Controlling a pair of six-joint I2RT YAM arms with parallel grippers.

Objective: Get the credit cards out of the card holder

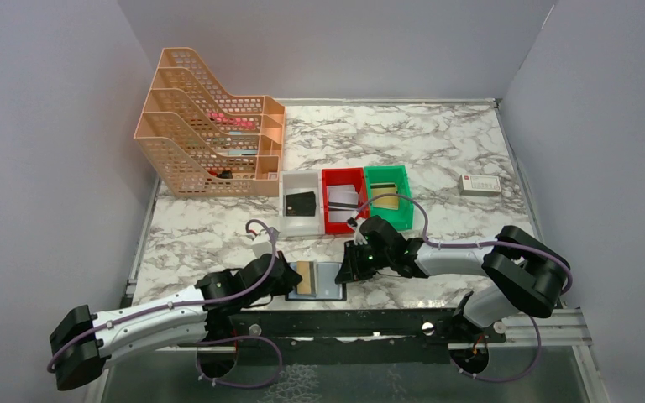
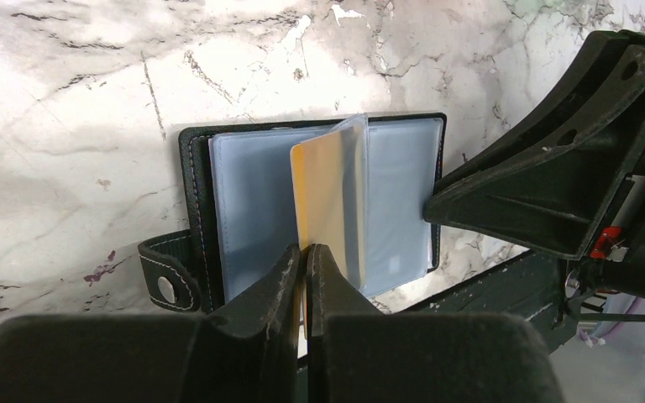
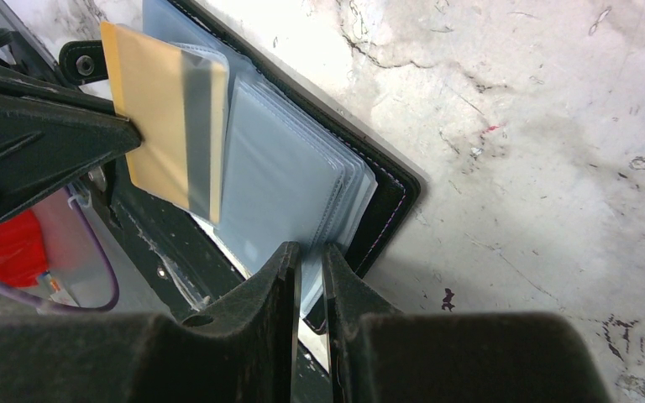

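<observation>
The black card holder [image 1: 329,284] lies open at the table's front edge, its blue-grey sleeves [image 2: 252,210] facing up. A tan-gold credit card [image 2: 323,193] stands partly drawn out of a clear middle sleeve. My left gripper [image 2: 304,252] is shut on the card's near edge; it also shows in the top view [image 1: 290,279]. My right gripper [image 3: 311,250] is shut on the holder's right side, pinching the sleeves; in the top view it [image 1: 348,270] is at the holder's right. The card [image 3: 155,126] shows in the right wrist view too.
White [image 1: 300,228], red [image 1: 327,201] and green [image 1: 405,197] bins stand behind the holder; the green one holds a tan card [image 1: 386,201], the white one a black square piece [image 1: 301,203]. A peach file rack [image 1: 210,126] is back left. A white box [image 1: 479,185] lies at the right.
</observation>
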